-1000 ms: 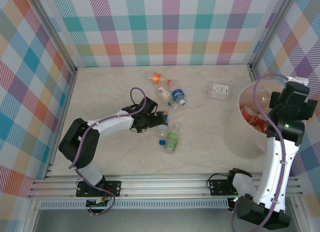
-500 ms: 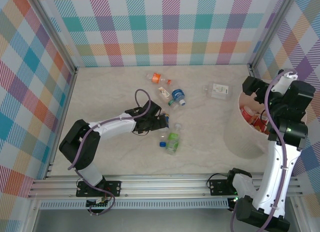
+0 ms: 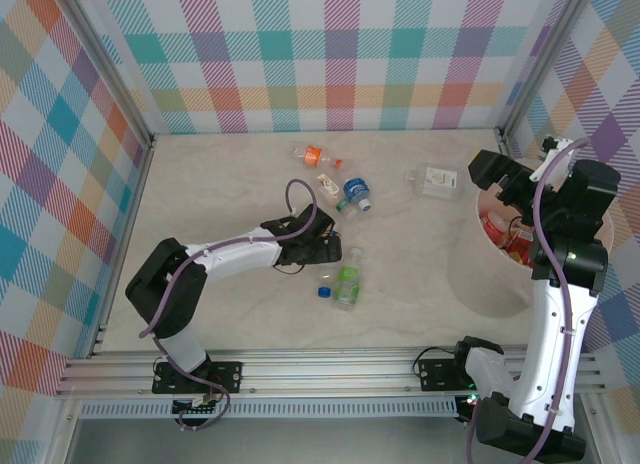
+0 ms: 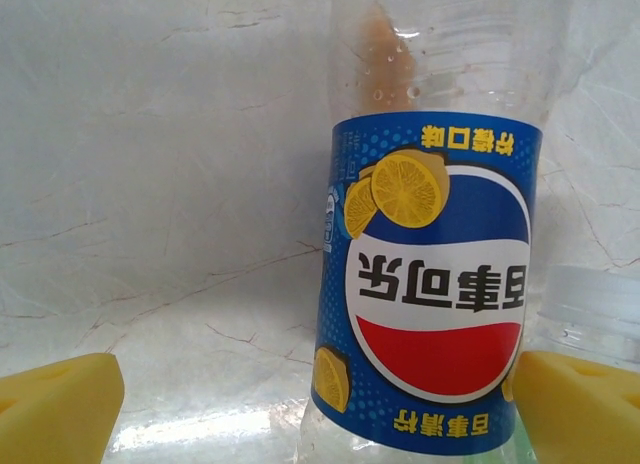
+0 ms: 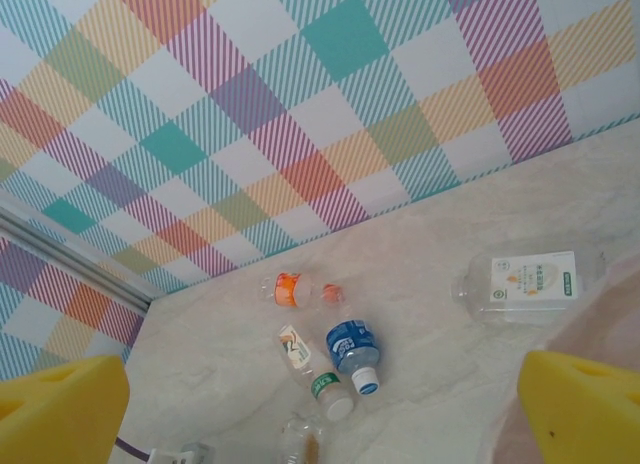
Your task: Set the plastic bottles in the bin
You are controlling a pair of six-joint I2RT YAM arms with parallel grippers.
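L pincer [image 4: 320,404] is standing wide open, blue-label bottle [image 4: 425,284] between pads [image 4: 60,409], ungripped. R pincer [image 3: 492,174] is hovering wide open, empty, over bin [image 3: 478,284]

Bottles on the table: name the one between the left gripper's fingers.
The Pepsi bottle with lemon slices on its blue label, framed by the open left gripper. The other blue-labelled bottle lies farther back.

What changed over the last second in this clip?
The left claw reached further right, open around the Pepsi bottle. The right claw lifted off the bin and swung left, open. The far bottles and the bin stayed put.
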